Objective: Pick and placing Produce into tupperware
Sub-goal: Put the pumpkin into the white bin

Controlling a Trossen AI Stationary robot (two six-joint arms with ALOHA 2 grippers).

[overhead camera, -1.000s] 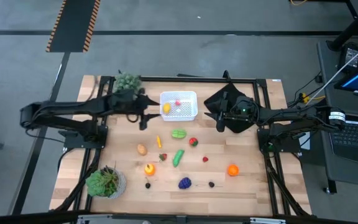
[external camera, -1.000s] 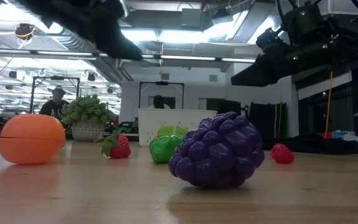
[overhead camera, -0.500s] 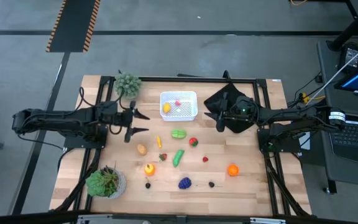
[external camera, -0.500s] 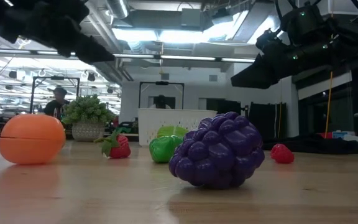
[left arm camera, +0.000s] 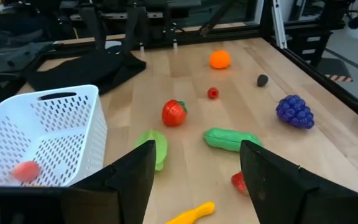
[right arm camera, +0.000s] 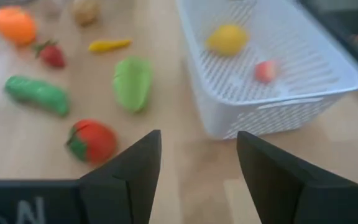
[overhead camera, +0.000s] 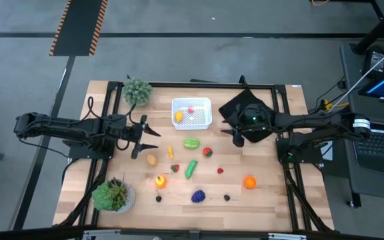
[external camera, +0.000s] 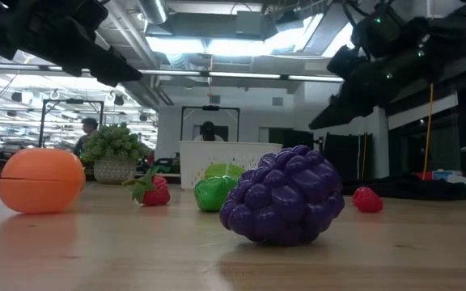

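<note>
Wooden table (overhead camera: pixel 265 193) from above: my left gripper (overhead camera: pixel 147 136) has pulled back from the white tub (overhead camera: pixel 192 114), fingers apart, empty. Left wrist: tub holds a red piece (left arm camera: pixel 25 170). Right wrist: my right gripper (right arm camera: pixel 197 168) gapes beside it; lemon (right arm camera: pixel 227 38) inside.

two dark jointed arms, black cables along links; left gripper (overhead camera: pixel 147 135) and right gripper (overhead camera: pixel 233 136) with broad black fingers.

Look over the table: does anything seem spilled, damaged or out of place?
Nothing stands out. The tub sits upright with two pieces inside; the remaining produce lies scattered on the table, undamaged. Both plants stand upright, and both pincers hang open and empty.
</note>
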